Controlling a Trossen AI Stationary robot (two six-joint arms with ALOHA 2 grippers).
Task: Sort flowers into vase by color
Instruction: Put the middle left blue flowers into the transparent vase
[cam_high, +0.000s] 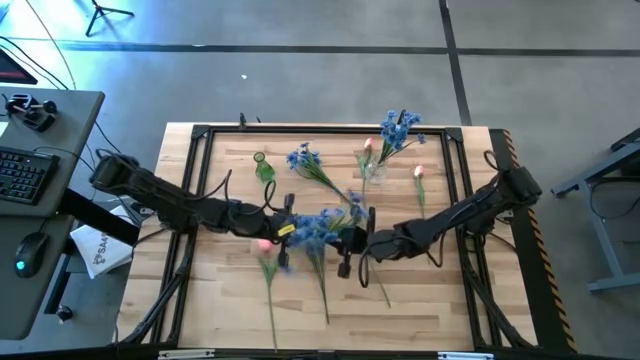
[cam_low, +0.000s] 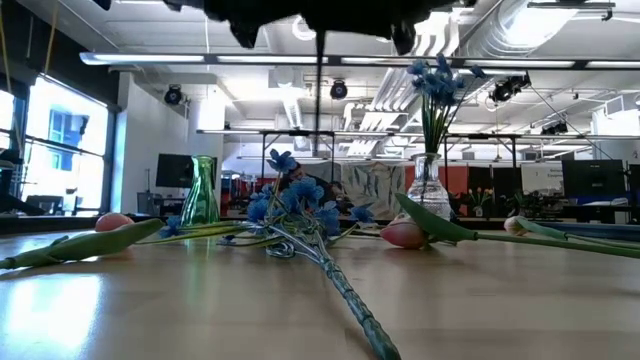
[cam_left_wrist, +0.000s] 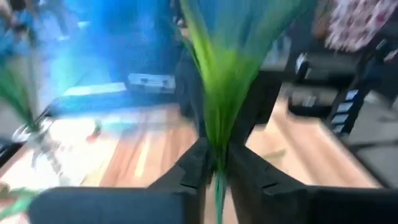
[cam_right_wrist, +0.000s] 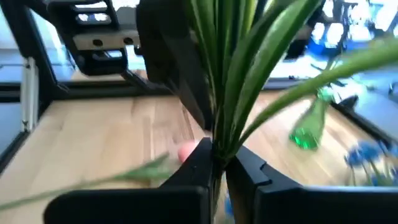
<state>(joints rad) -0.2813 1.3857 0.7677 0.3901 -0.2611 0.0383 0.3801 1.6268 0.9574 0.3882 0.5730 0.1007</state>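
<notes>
Blue flowers with green stems, pink buds, green vase just left of back centre, clear vase just right of it, light wood desk with black frame, dark arms.

Blue and pink green-stemmed flowers lie scattered mid-table; blue ones stand in the clear vase.

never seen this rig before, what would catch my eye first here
Both claws meet at mid-table, the left claw and right claw each pinching green stems of a blue-blossomed artificial flower bunch. Behind them, a clear glass vase already holds blue flowers, and a green glass vase stands empty.
</notes>
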